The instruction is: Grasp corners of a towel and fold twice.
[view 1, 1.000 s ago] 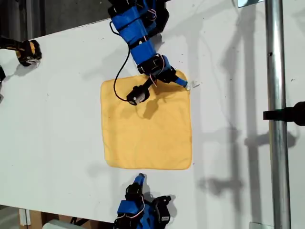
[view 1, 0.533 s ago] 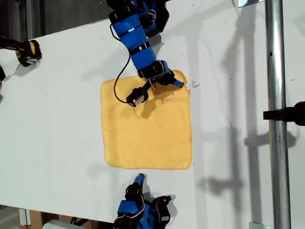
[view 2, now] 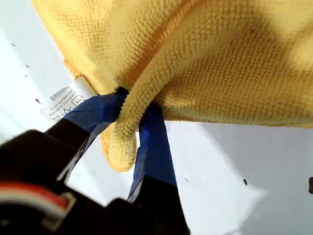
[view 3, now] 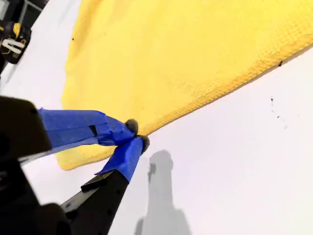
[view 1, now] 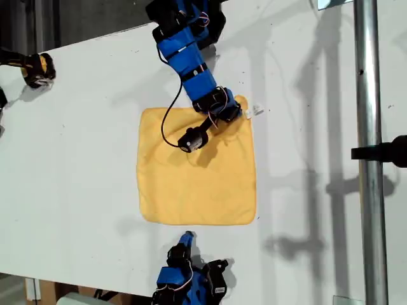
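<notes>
The towel (view 1: 197,168) lies on the white table (view 1: 82,140), spread mostly flat near the middle of the exterior view. One of its corners (view 1: 240,108), toward the top of the exterior view and on that view's right, is raised off the surface and bunched. My first gripper (view 2: 129,125) is closed on this corner: in the first wrist view both blue-taped jaws press against a rolled fold of yellow cloth, which hangs down between them. The small white tag (view 2: 66,104) sits just beside this fold, lying on the table. In the exterior view the first arm (view 1: 187,54) reaches in from the top edge to this corner, with a black cable (view 1: 166,124) looping over the cloth. My second gripper (view 3: 136,137) sits at the bottom of the exterior view, just beside the near edge of the towel. Its taped jaw tips meet with nothing between them, resting at the cloth's hem; whether they touch the hem cannot be told. A metal pole (view 1: 369,152) runs vertically along the exterior view's right.
</notes>
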You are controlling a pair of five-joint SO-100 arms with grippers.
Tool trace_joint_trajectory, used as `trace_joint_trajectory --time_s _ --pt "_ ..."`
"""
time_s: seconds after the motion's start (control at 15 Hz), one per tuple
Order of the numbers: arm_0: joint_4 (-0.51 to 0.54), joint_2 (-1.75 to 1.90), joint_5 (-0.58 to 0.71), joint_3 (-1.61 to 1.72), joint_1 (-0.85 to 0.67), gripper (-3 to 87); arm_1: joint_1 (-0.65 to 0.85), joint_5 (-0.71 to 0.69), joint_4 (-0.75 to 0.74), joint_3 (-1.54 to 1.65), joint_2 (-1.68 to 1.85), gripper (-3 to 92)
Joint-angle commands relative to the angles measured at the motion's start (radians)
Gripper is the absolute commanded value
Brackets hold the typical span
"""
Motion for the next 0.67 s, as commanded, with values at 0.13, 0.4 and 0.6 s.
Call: trace_joint_trajectory --time_s 0.13,0.4,0.6 --pt "-0.044 0.003 -0.002 0.002 0.041 -0.7 0.012 0.003 0.006 -0.006 0.055 -0.1" --pt "-0.014 -0.037 -0.032 -0.152 0.069 -0.8 0.025 0.002 -0.005 -0.006 0.094 -0.1" --pt "-0.044 -0.399 -0.029 -0.445 0.132 -0.8 0.041 -0.009 -0.014 -0.006 0.107 -0.1"
